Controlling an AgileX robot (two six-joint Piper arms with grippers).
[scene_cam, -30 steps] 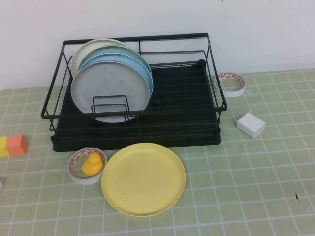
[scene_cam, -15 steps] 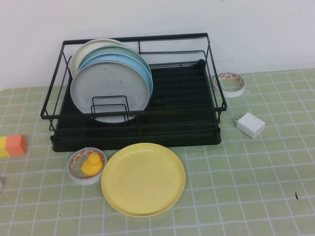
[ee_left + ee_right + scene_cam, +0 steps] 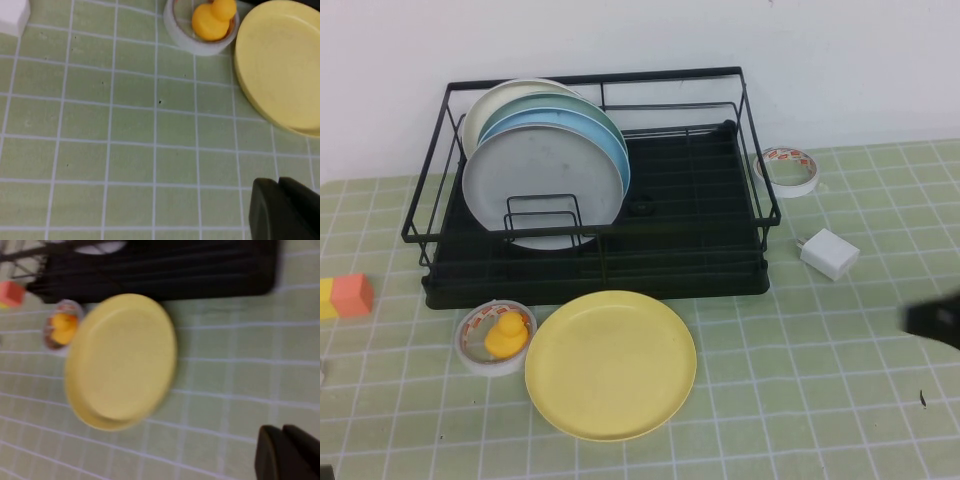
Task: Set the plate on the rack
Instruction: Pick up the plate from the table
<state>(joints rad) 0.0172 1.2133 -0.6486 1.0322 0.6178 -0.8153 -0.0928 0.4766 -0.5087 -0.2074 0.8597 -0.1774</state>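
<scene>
The pale-yellow plate lies flat on the green checked mat, just in front of the black wire rack. The plate also shows in the left wrist view and the right wrist view. My right gripper is a dark blur at the right edge, well to the right of the plate; in its wrist view it is shut and empty. My left gripper is shut and empty above the mat, to the front left of the plate. The rack's front edge shows in the right wrist view.
A grey plate and others stand in the rack's left half. A tape roll holding a yellow duck touches the plate's left. A white charger and a tape roll lie right of the rack. An orange-yellow block is far left.
My right gripper has come into the high view at the right edge. The plate, the rack and the other things have not moved.
</scene>
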